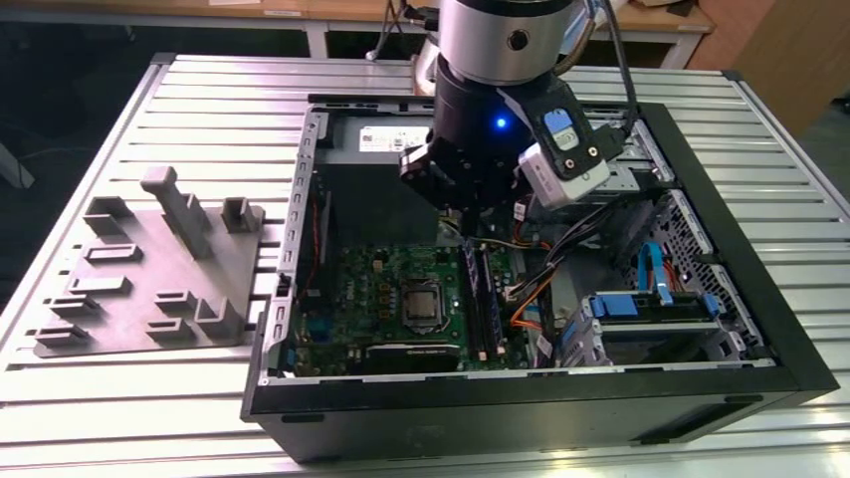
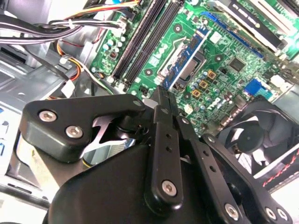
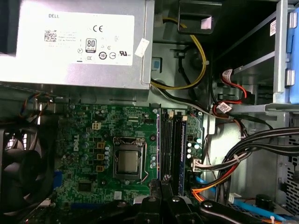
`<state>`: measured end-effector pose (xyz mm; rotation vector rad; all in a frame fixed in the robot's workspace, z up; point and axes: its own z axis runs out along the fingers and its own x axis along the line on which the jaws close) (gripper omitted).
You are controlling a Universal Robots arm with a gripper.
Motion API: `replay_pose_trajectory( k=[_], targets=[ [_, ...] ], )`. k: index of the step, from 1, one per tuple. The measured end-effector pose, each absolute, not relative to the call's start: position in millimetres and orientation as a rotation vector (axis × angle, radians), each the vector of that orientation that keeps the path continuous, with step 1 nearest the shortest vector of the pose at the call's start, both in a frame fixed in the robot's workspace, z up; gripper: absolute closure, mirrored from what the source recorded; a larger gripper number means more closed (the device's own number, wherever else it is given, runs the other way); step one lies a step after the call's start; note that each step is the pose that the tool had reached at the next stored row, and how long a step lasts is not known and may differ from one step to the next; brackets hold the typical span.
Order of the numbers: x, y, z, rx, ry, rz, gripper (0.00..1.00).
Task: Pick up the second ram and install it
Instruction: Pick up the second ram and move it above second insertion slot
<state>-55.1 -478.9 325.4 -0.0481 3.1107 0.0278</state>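
One arm is all I have to steer here, and in the exterior view it reaches straight down into the open computer case (image 1: pixel 531 403), which lies on its side on the ribbed metal surface (image 1: pixel 199 90). The gripper (image 1: pixel 465 224) hangs inside the case above the green motherboard (image 1: pixel 352 289), over the memory slots (image 1: pixel 495 339). A long dark board (image 1: pixel 476 289) stands on edge there, just to the exterior view's right of the processor socket (image 1: pixel 422 301). Well apart, to the exterior view's left of the case, lies the grey fixture plate (image 1: pixel 139 299) with its upright blocks. In the second wrist view the jaws are drawn narrow, with no open gap that I can see between them. A long blue stick with a pale edge reaches out from their tip, which I take for the second ram (image 2: pixel 161 92) seen along its length, though I cannot be sure of it. It sits over the slots on the side nearest the processor socket, and I cannot tell whether it touches a slot. A black fan (image 2: pixel 252 140) shows beside the gripper's linkage. In the first wrist view the silver power supply (image 3: pixel 77 46) lies beyond the motherboard and the slots run from it toward the dark tip of the jaws. That tip lines up with the slot closest to the socket — orange and black cables (image 3: pixel 219 179) bunch on the slots' other side.
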Motion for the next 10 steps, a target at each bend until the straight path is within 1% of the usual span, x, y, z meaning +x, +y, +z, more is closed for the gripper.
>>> replay_pose_trajectory(
  k=[10],
  targets=[
    [-54.8, -478.9, 331.8, -0.048, 3.111, 0.028, 0.89]
  ],
)
